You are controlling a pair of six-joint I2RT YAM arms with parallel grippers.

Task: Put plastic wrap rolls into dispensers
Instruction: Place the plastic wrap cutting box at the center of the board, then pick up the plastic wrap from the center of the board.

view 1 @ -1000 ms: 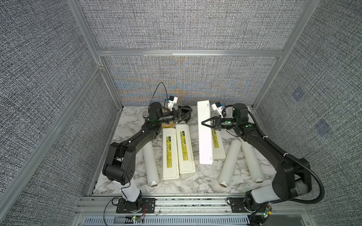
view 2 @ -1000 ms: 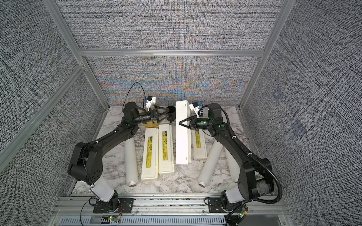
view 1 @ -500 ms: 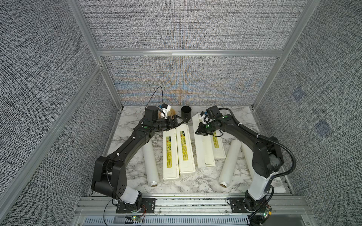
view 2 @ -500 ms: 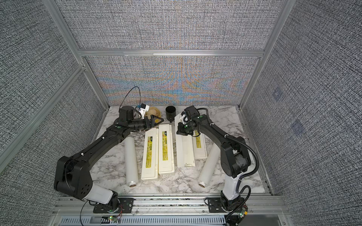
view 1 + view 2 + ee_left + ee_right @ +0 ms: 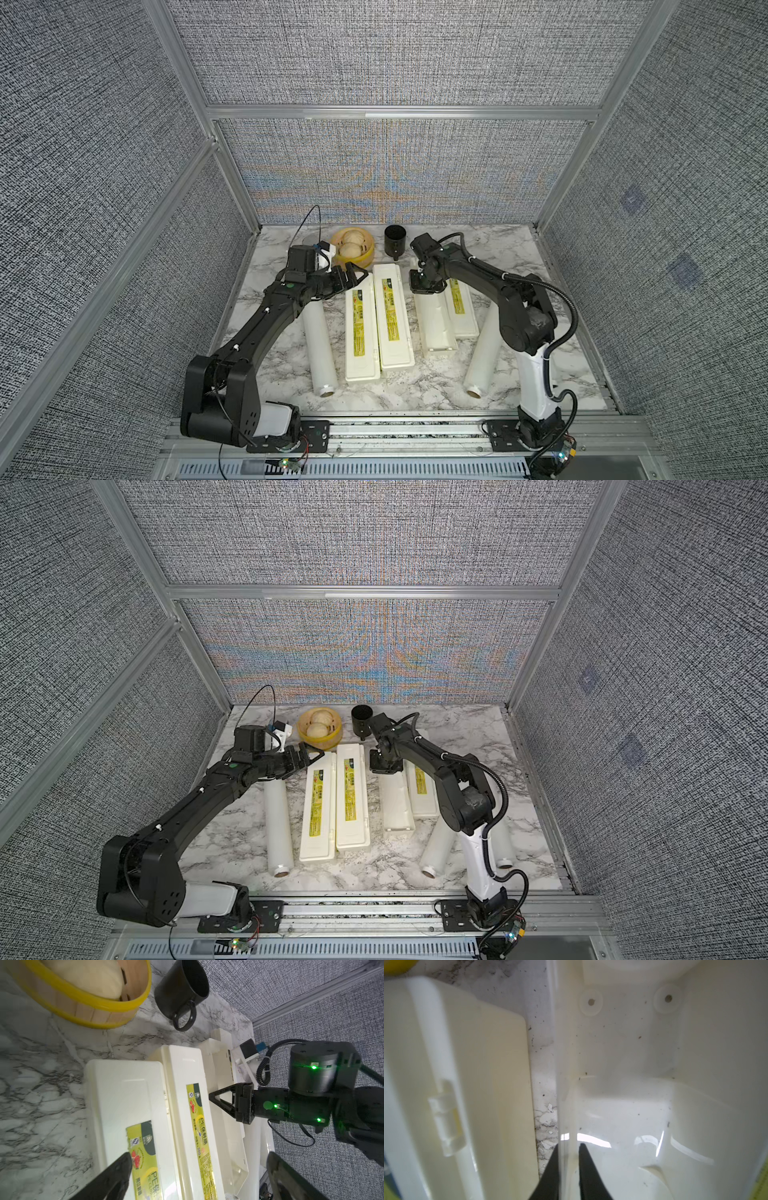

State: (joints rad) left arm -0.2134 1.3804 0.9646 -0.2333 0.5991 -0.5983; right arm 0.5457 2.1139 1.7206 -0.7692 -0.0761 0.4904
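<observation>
The left roll (image 5: 319,345) lies on the desk (image 5: 415,392), its brown core end toward the front edge. It is just left of two closed dispensers (image 5: 362,332) (image 5: 394,320), which lie side by side and touching, labels up. The right roll (image 5: 482,349) lies slanted on the marble on the far side of the boxes. A third roll (image 5: 503,850) shows partly behind the right arm's white base. All three rolls are on the desk, outside the boxes.

Just right of the closed pair, the open dispenser (image 5: 434,324) lies with its hollow half facing up beside its labelled half.

Farther back, the left fingers (image 5: 116,1176) are spread wide by the far end of the left closed dispenser, holding nothing. The right fingers (image 5: 588,1172) point down at the open dispenser's far end. They are narrowly parted on either side of its thin side wall, and I cannot tell whether they press it.

At the back stand a round yellow steamer (image 5: 365,261) and a black cup (image 5: 395,246).
</observation>
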